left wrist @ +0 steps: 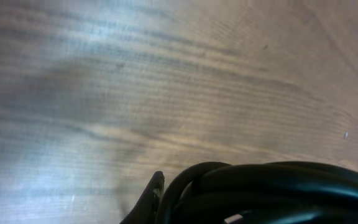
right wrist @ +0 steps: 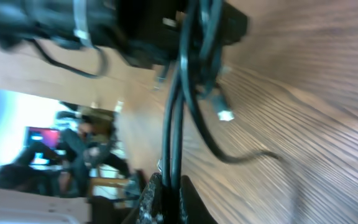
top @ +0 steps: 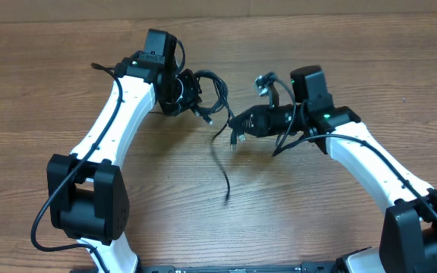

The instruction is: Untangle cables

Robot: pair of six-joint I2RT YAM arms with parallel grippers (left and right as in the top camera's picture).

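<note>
The cables (top: 217, 97) are thin black cords strung between my two grippers above the wooden table. My left gripper (top: 190, 92) is shut on a looped bundle of them, which fills the bottom of the left wrist view (left wrist: 272, 193). My right gripper (top: 237, 121) is shut on two cable strands, which run up from between its fingers (right wrist: 171, 186) in the right wrist view (right wrist: 178, 118). A loose strand with a small plug end (right wrist: 225, 114) hangs down, and its tail (top: 224, 178) trails toward the table's middle.
The wooden table (top: 279, 205) spreads under both arms. Thicker black wires run along the white arm links (top: 112, 121). The right arm (top: 370, 163) reaches in from the lower right.
</note>
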